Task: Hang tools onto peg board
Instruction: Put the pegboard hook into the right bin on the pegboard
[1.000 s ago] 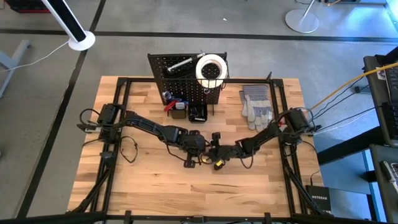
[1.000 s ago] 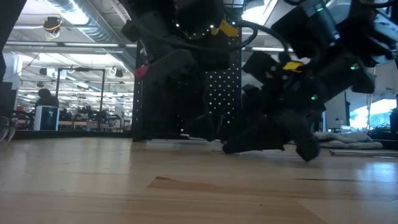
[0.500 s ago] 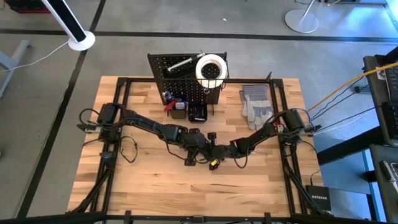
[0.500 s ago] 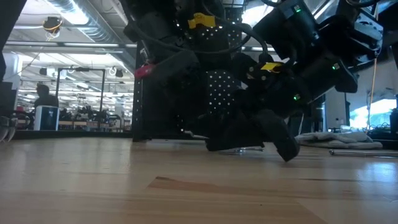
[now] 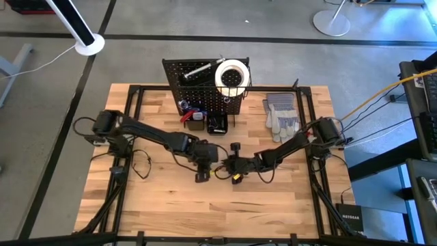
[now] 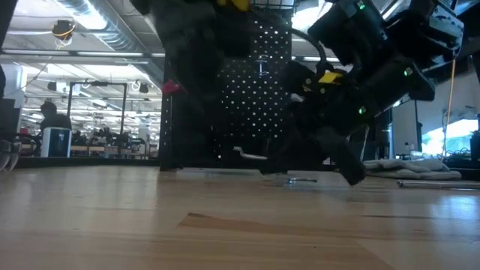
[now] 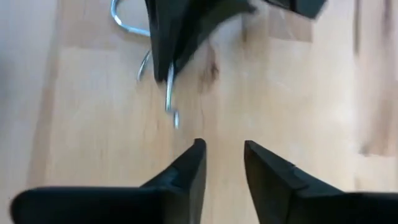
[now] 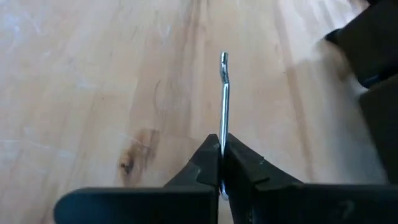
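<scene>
1. Left gripper [image 5: 203, 166]: low over the bare table [image 5: 157, 205], left of centre. Fingers [image 7: 191, 167] parted by a narrow gap, nothing between them. It sits close to the right gripper but does not touch the tool.

2. Silver metal tool [image 8: 224, 99]: a thin bright rod with a small bend at its free end. The left wrist view shows a looped or hooked part of it [image 7: 163, 87] hanging below the other arm's fingers. It is at mid-table, in front of the board and apart from it. Judged light, stiff and smooth; a thin round shank is likely to swivel or slip in a pinch. Best taken well along the straight shank, leaving the hooked end free for a peg.

3. Right gripper [image 5: 230, 165]: just right of the left one, low over the wood. Jaws closed to a slit on the rod's straight shank, which projects forward past the fingertips.

4. Peg board [image 5: 198, 89]: upright at the table's far edge. It already carries a silver tool near the top, a white tape roll [image 5: 231, 75] at its right side and red-handled items [image 5: 188, 113] lower down.

5. Grey work gloves [image 5: 280, 115]: lying flat, right of the board, well apart from both grippers.
</scene>
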Controlling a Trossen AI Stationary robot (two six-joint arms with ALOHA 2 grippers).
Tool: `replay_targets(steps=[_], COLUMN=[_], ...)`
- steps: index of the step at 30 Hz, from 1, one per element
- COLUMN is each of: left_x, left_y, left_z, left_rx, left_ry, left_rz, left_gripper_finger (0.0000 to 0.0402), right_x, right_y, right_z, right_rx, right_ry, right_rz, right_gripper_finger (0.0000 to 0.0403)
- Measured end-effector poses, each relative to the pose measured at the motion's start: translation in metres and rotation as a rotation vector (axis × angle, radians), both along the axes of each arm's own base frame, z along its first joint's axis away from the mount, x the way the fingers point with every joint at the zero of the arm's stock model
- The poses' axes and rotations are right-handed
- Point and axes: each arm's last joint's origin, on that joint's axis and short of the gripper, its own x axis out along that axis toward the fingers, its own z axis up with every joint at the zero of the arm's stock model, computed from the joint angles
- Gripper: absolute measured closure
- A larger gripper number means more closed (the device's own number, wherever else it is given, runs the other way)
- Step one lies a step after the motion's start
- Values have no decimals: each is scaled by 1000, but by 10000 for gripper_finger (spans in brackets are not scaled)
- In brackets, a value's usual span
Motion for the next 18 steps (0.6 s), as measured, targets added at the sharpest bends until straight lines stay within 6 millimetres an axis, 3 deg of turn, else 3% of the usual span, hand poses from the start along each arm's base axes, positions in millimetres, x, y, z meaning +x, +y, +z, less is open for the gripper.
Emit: replay_targets(steps=[4, 7, 12, 18], left_x=[-21, -40, -71, -90], left_y=[-12, -26, -40, -47], left_z=[23, 27, 17, -8], left_rx=[15, 15, -71, -115], left_ry=[12, -17, -143, -327], left_rz=[32, 4, 45, 160], left_gripper_finger=[286, 284, 284, 284], right_x=[-3, -5, -5, 2], right_y=[-1, -2, -21, -68], right_z=[19, 36, 66, 79], right_rx=[14, 29, 40, 67], right_ry=[-18, -55, -160, -258], right_rz=[-14, -24, -103, -223], right_gripper_finger=[394, 396, 394, 392])
